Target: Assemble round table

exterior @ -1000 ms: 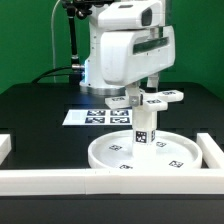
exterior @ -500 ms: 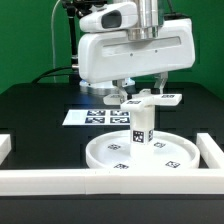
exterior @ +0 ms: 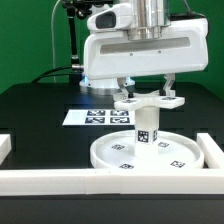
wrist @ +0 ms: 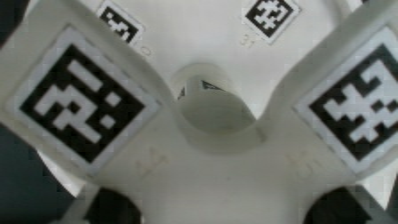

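Since approx 1 s earlier the arm had swung square-on to the camera, and the cross-shaped foot piece point(exterior: 150, 99) had turned with it, arms now spread more evenly to both sides of the exterior view.

Parts looked like stiff, light white plastic w/ smooth, prob. slippery faces; nothing fragile-looking. Best hold on the foot piece was judged to be across one flat arm or near its centre hub, since the tagged arms gave parallel faces.

Foot piece sat on top of the short cylindrical leg point(exterior: 146, 126), which stood upright on the large rimmed round disc point(exterior: 150, 152), disc flat on the black surface point(exterior: 40, 110) between the white border bars point(exterior: 45, 178). End effector point(exterior: 147, 88) was directly above and right at the foot piece, fingers point(exterior: 166, 83) reaching down to its arms; looked pinched on it, but contact wasn't clearly visible, so couldn't tell. Wrist view showed the leg's side below, between two tagged arms. Marker board point(exterior: 95, 117) lay behind the disc.
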### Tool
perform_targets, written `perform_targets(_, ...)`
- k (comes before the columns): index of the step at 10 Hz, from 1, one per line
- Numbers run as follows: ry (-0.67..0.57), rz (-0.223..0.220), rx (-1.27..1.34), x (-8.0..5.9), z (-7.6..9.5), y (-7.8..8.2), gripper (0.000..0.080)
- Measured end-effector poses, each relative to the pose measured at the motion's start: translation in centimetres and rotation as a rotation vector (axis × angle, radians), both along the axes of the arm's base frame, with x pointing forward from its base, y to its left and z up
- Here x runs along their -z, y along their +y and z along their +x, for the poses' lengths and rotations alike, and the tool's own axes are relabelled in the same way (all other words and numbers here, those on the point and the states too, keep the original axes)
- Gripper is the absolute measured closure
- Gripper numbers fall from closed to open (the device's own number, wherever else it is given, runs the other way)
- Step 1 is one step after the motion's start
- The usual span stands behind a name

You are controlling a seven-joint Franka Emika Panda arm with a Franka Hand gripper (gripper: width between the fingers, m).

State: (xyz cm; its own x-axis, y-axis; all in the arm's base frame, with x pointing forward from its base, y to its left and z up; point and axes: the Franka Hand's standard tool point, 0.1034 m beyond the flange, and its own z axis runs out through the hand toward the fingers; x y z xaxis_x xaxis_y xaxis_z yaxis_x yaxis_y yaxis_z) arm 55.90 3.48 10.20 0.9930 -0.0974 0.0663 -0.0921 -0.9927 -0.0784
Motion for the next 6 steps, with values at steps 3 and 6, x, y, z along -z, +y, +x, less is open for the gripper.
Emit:
perform_targets(3,0.013,0.013,0.169,0.04,-0.02,0.03,0.0351)
perform_targets(6,0.003,0.083,0.560,-0.06,0.04,-0.17,0.0351)
